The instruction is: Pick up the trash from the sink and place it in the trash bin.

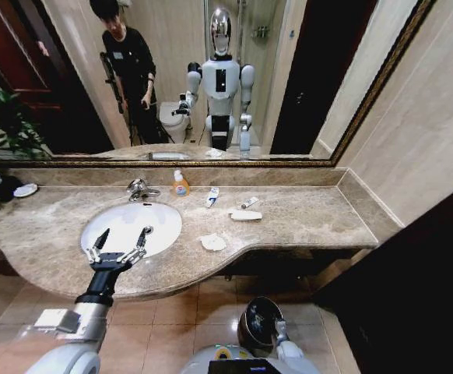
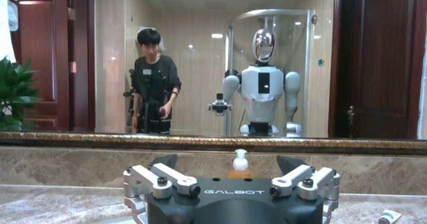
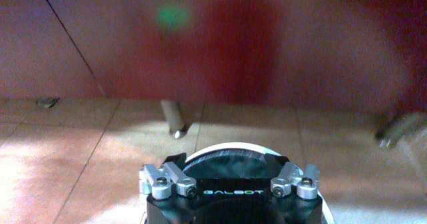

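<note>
White sink (image 1: 164, 212) under left gripper (image 1: 121, 238) (fingers spread, nothing held); right gripper's (image 3: 229, 168) grip unclear.

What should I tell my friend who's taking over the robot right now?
Left hand: open, empty, hovering over the near rim of the sink.
Right hand: low over the trash bin on the floor under the counter; fingers look spread, nothing seen in them.
Trash: crumpled tissue on the counter just right of the basin; flat packet and two small tubes farther back near the soap bottle. The basin itself looks bare.
Done: nothing visibly binned yet.
Left: grab each piece and drop it in the bin; leave the soap bottle.
</note>
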Tool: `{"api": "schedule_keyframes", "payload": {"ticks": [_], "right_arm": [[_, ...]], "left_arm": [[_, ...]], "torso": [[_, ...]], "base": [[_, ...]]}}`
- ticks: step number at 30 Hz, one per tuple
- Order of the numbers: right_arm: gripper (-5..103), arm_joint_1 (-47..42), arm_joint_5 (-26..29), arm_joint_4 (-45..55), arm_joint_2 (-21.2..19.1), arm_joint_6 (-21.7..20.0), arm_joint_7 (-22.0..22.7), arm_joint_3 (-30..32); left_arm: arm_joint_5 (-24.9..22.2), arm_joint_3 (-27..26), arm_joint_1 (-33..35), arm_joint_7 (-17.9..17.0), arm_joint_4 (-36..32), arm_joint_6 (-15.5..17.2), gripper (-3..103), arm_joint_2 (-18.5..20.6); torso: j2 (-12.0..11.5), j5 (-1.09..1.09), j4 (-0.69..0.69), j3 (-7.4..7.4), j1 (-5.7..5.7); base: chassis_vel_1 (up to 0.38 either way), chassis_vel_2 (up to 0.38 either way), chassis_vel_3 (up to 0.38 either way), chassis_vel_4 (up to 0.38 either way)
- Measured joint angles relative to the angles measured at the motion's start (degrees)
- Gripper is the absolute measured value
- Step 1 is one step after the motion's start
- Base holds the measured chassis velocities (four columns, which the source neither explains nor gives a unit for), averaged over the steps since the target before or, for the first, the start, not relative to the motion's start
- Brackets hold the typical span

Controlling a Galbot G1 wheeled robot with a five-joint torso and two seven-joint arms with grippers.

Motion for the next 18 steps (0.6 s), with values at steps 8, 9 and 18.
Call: {"api": "schedule_keyframes", "payload": {"ticks": [8, 9, 18], "right_arm": [[100, -15.2, 6.5, 24.0, -7.7, 0.3, -6.0, 0.6], [100, -16.9, 8.6, 27.1, -8.8, -0.1, -7.1, 0.9], [100, -38.9, 26.6, 57.4, -17.1, 2.2, -16.0, 4.9]], "left_arm": [[0.0, 0.0, 0.0, 0.0, 0.0, 0.0, 100, 0.0], [0.0, 0.0, 0.0, 0.0, 0.0, 0.0, 100, 0.0], [0.0, 0.0, 0.0, 0.0, 0.0, 0.0, 100, 0.0]], "torso": [[0.0, 0.0, -0.03, 0.0, -0.01], [0.0, 0.01, -0.02, 0.0, -0.01], [0.0, -0.06, -0.02, 0.0, -0.01]], "base": [[0.0, 0.0, 0.0, 0.0], [0.0, 0.0, 0.0, 0.0], [0.0, 0.0, 0.0, 0.0]]}}
